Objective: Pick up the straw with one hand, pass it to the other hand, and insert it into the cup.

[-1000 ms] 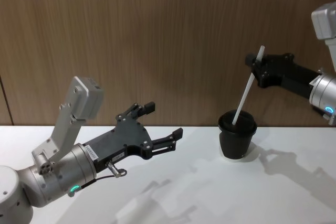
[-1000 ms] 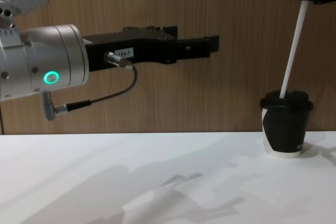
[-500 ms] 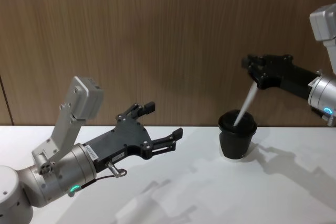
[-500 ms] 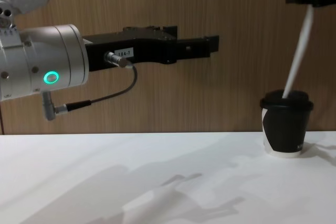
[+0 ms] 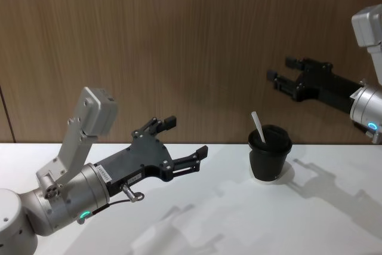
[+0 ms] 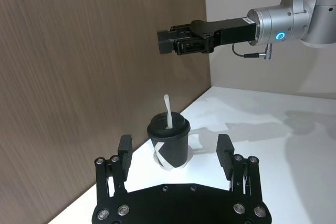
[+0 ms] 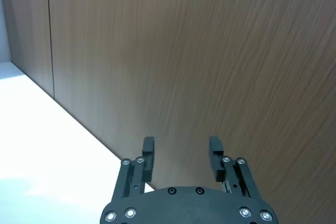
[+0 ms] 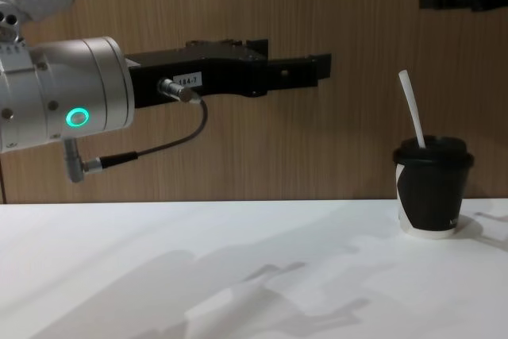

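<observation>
The black cup (image 5: 270, 159) with its black lid stands on the white table (image 5: 239, 219) at the right. The white straw (image 5: 256, 125) sits in the lid, leaning slightly left, with only its short upper part showing above it. My right gripper (image 5: 280, 68) hovers open above and to the right of the cup, apart from the straw, and the right wrist view shows nothing between the fingers of this gripper (image 7: 181, 148). My left gripper (image 5: 187, 135) is open and held above the table left of the cup. In the chest view the straw (image 8: 411, 117) rises from the cup (image 8: 431, 192).
A brown wood-grain wall (image 5: 179, 40) runs behind the table. A thin black cable (image 8: 159, 148) loops under the left wrist. In the left wrist view the cup (image 6: 169, 148) stands ahead between the open fingers, with the right gripper (image 6: 168, 41) above it.
The right gripper has opened and let go of the straw, which has slid down into the cup. The gripper has stayed almost where it was. The left arm has not moved.
</observation>
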Controlling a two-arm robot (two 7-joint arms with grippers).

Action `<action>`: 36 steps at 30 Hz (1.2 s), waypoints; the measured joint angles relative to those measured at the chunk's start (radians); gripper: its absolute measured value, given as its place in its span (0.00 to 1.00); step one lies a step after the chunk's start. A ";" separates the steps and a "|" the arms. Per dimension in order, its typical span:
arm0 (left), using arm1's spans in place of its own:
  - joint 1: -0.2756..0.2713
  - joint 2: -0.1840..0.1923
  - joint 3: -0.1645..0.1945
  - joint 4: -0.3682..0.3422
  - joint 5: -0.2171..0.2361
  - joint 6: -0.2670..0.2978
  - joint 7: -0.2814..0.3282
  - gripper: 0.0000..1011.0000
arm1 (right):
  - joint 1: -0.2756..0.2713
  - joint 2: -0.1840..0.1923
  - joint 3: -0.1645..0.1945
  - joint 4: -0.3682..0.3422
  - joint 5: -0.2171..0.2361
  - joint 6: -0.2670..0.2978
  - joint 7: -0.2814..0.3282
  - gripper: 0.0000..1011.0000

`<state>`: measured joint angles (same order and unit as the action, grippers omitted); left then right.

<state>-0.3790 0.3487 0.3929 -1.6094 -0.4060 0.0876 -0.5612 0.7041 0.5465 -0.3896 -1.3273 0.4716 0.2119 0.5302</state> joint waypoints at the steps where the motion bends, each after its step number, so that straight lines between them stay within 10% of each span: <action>1: 0.000 0.000 0.000 0.000 0.000 0.000 0.000 0.99 | 0.000 0.000 0.000 0.000 0.000 0.000 0.000 0.62; 15: -0.001 0.001 0.000 -0.001 -0.003 0.004 0.003 0.99 | -0.017 0.002 0.005 -0.019 0.001 0.004 -0.006 0.99; 36: -0.063 -0.031 0.037 -0.003 0.049 -0.002 0.074 0.99 | -0.135 0.058 0.041 -0.146 0.025 -0.014 -0.029 0.99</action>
<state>-0.4421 0.3180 0.4301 -1.6121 -0.3571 0.0854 -0.4870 0.5689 0.6049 -0.3490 -1.4735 0.4965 0.1980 0.5012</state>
